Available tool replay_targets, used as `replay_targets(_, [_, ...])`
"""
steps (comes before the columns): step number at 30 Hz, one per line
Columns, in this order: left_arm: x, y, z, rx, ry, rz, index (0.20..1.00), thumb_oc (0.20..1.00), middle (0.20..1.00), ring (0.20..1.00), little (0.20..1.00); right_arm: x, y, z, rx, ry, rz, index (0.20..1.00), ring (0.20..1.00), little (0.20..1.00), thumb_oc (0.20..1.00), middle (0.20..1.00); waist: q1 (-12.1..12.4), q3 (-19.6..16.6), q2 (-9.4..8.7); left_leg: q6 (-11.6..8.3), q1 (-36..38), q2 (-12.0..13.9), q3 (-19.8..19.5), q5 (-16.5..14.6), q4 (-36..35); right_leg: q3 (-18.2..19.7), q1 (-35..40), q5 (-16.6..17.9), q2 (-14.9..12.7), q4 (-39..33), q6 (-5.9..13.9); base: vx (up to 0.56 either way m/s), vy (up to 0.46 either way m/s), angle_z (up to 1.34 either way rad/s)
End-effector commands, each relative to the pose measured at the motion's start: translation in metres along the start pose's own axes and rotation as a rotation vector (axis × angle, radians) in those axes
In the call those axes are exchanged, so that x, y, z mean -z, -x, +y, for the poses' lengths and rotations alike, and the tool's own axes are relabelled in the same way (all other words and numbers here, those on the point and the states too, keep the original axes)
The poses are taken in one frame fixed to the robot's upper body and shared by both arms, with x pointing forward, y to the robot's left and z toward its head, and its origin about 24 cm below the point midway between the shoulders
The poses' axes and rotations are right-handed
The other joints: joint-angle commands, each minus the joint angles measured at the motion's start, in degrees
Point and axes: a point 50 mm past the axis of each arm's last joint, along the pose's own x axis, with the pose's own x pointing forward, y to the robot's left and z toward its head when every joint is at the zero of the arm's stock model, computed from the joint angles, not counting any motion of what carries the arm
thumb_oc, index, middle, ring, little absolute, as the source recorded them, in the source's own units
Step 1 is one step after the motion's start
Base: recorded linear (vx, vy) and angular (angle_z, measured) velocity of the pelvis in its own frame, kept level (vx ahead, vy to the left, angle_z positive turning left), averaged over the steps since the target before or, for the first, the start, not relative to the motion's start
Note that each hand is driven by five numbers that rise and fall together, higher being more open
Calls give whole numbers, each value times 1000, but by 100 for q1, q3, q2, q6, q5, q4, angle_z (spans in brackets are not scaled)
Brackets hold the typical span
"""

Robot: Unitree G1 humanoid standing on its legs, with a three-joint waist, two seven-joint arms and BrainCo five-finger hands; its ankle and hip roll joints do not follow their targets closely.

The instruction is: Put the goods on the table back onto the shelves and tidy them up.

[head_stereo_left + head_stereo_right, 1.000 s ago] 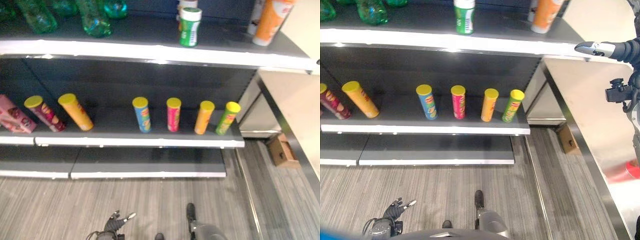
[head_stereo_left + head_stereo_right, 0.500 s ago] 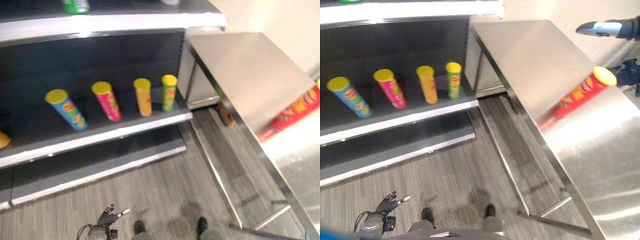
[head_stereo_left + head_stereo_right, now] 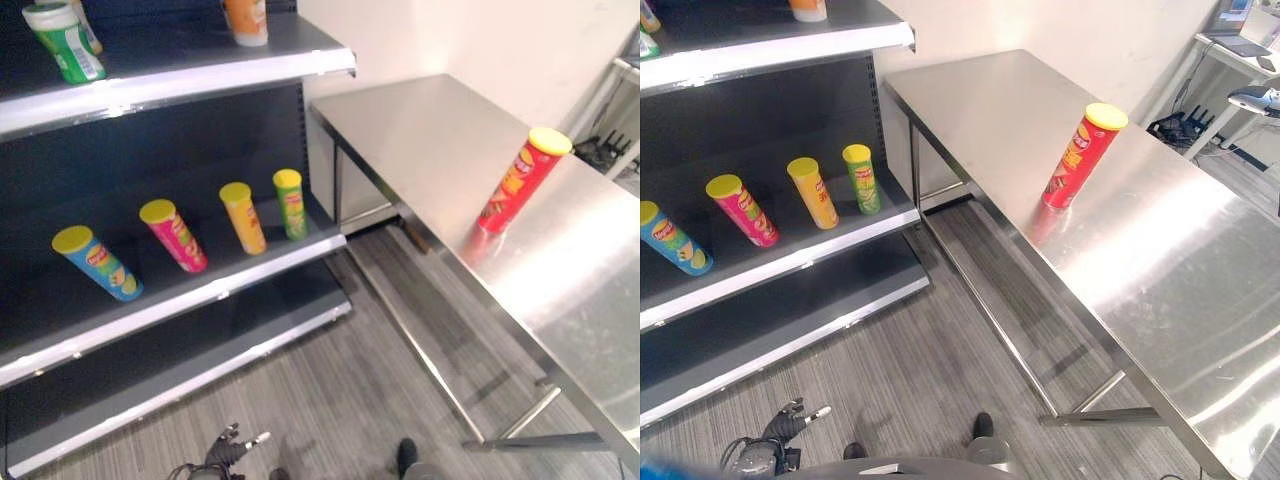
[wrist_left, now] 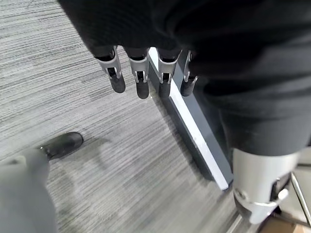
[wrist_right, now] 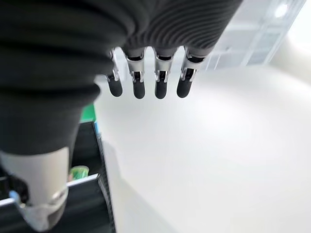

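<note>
We see the red can (image 3: 1077, 158) upright on the steel table (image 3: 1160, 270), well apart from both hands. Our left hand (image 4: 141, 77) and right hand (image 5: 146, 80) hang empty with fingers relaxed and straight.

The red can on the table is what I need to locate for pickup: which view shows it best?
The right eye view: the red can stands whole, central on the table. The left eye view shows it nearer the edge.
</note>
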Motion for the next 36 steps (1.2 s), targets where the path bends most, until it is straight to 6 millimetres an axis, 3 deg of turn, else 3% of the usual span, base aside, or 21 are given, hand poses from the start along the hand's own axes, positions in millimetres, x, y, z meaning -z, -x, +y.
replay_targets(1, [-22, -6, 9, 0, -75, -61, 1000, 1000, 1000, 1000, 1000, -2, -8, -20, 105, -15, -15, 1000, 1000, 1000, 1000, 1000, 96, 170, 51, 31, 150, 75, -319, -774, 518, -12, 104, -648, 144, 246, 80, 19, -53, 0])
replay_targets(8, [-14, -5, 6, 20, -101, -27, 1000, 1000, 1000, 1000, 1000, 32, 20, -11, 74, -24, 181, 1000, 1000, 1000, 1000, 1000, 44, 200, 248, -56, 238, 161, -320, -639, 395, -49, 210, -792, 261, 223, -22, 17, -30, 0])
replay_targets(13, [-15, -6, 4, 23, -103, -26, 1000, 1000, 1000, 1000, 1000, 40, 25, -5, 66, -41, 220, 1000, 1000, 1000, 1000, 1000, 45, 210, 287, -72, 240, 161, -360, -610, 350, -94, 228, -830, 273, 239, -47, 11, -16, 4])
replay_targets(14, [-12, -5, 0, 33, -98, -20, 1000, 1000, 1000, 1000, 1000, 64, 37, 7, 55, -58, 346, 1000, 1000, 1000, 1000, 1000, 201, 263, 352, -82, 202, 113, -543, -546, 298, -223, 319, -926, 275, 267, -111, 39, -69, 7])
replay_targets(27, [-5, -2, 1, 28, -86, -8, 1000, 1000, 1000, 1000, 1000, 89, 9, 23, -24, 46, 428, 1000, 1000, 1000, 1000, 1000, 515, 326, 339, -119, 73, 62, -903, -437, 213, -451, 391, -1030, 304, 281, -192, 12, -33, 27])
replay_targets(36, [1, 0, -1, 13, -67, 10, 1000, 1000, 1000, 1000, 1000, 93, -5, 15, -3, 132, 434, 1000, 1000, 1000, 1000, 1000, 642, 364, 318, -134, -16, 42, -1117, -352, 167, -597, 424, -1072, 332, 279, -224, 6, -13, 9])
